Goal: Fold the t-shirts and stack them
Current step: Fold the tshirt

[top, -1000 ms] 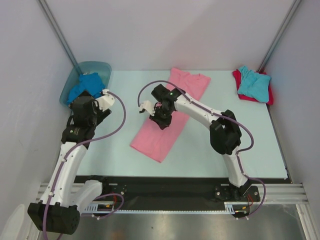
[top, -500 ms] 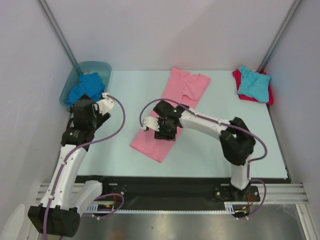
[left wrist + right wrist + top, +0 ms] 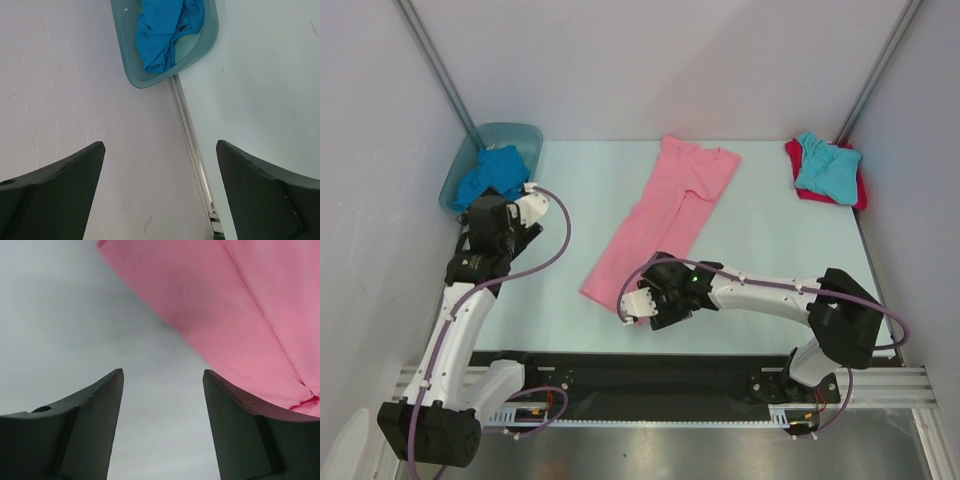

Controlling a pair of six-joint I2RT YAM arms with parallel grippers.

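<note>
A pink t-shirt [image 3: 665,215] lies on the table as a long diagonal strip, folded lengthwise; the right wrist view shows it as pink cloth [image 3: 240,305]. My right gripper [image 3: 636,305] [image 3: 162,372] hovers open just off the shirt's near end, with only bare table between its fingers. A royal blue t-shirt [image 3: 492,170] [image 3: 165,30] lies bunched in the translucent tub [image 3: 510,133] [image 3: 212,30]. My left gripper [image 3: 498,210] [image 3: 160,145] is wide open and empty, just short of the tub. A turquoise t-shirt [image 3: 828,165] rests on a red one [image 3: 792,152] at the back right.
White walls close in the left, back and right sides. An aluminium rail [image 3: 192,150] runs along the table's left edge. A black strip [image 3: 650,375] holds both arm bases along the near edge.
My right gripper has let go of the pink shirt, opened, and drawn back from the shirt's middle to its near end. The shirt now lies flat. The left arm has barely moved.
</note>
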